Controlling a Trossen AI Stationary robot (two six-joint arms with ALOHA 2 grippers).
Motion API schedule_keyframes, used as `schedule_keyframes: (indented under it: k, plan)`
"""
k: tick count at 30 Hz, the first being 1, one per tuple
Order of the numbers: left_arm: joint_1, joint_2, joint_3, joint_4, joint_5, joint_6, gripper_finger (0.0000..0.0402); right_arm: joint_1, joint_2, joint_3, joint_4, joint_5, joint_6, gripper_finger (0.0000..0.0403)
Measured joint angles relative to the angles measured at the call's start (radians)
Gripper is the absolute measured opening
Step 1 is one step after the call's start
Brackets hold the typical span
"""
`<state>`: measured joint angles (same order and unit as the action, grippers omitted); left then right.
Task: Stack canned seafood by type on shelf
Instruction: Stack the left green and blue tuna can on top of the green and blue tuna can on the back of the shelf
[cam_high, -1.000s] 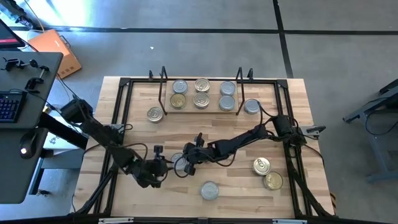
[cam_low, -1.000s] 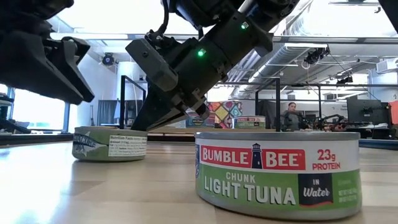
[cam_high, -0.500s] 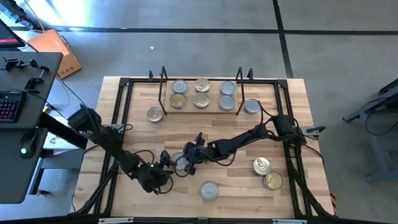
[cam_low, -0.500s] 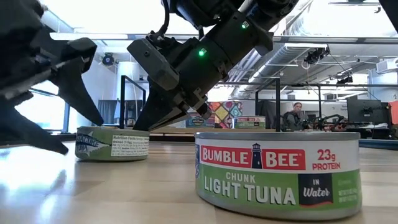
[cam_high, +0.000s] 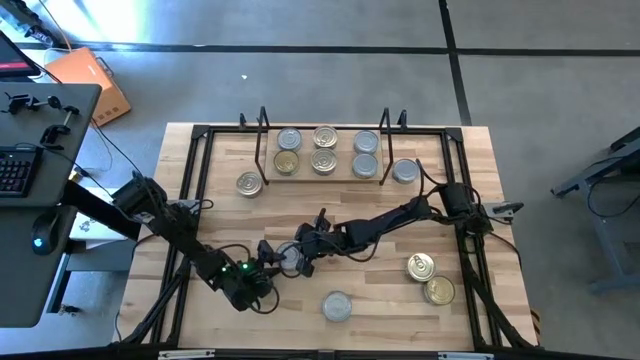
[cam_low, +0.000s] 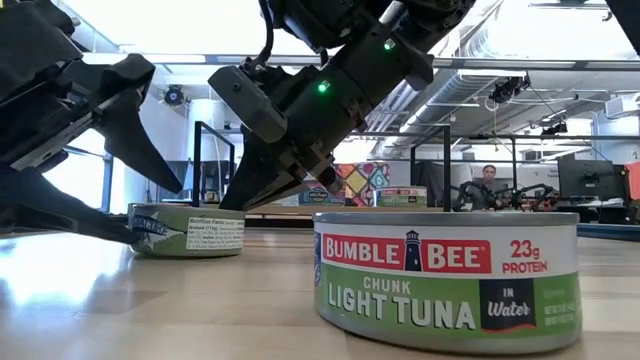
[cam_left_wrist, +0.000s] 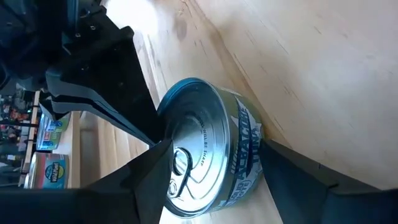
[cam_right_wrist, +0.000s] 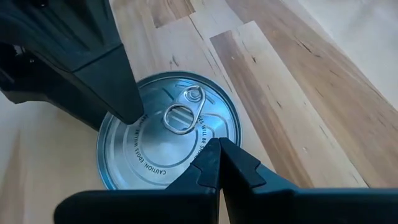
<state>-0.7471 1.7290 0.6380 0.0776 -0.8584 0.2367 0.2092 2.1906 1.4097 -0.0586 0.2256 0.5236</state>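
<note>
The left gripper (cam_high: 268, 262) stands released, its fingers spread either side of a silver-topped tin (cam_high: 288, 259) with a blue label, at the table's centre toward the near edge. In the left wrist view both fingers flank the tin's wall; whether they touch it cannot be told from that angle. The right gripper (cam_high: 303, 258) is clenched on nothing, its joined tips pressed down at the right-hand edge of the same tin's lid, beside the ring pull (cam_right_wrist: 178, 117).

The shelf (cam_high: 322, 176) sits at the far side and carries six tins in three columns. Loose tins remain: one left of the shelf (cam_high: 249, 183), one at its right end (cam_high: 404, 172), two gold-toned ones near right (cam_high: 428, 278), and a Bumble Bee tin (cam_high: 337, 305) near centre.

Hazards from this position:
- If the left fingers close while the right tips bear on the lid, the tin may skid or tip up on one edge.
- The two grippers stand very close; either arm moving across risks collision.
- A lift with an off-centre grip would probably drop the tin.
</note>
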Motion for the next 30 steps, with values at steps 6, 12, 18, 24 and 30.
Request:
schedule_keyframes:
  k: [6,12,18,24,30]
  plan:
    - [0.000,0.001,0.000,-0.002,-0.005,0.033,0.0232,-0.003,0.000,0.000,0.000,-0.015,0.000,0.0000]
    - [-0.010,0.003,0.011,-0.011,-0.017,0.049,0.0232,-0.015,0.000,0.000,-0.001,-0.038,0.018,0.0000]
    - [-0.001,0.003,0.027,-0.076,0.019,-0.008,0.0232,-0.023,0.000,0.000,0.000,-0.048,0.019,0.0000]
    - [0.005,0.002,0.033,-0.111,0.041,-0.016,0.0234,-0.029,0.000,0.000,0.000,-0.062,0.022,0.0000]
    - [-0.006,0.007,0.085,-0.203,0.046,-0.019,0.0260,-0.030,0.000,0.000,0.000,-0.062,0.023,0.0000]
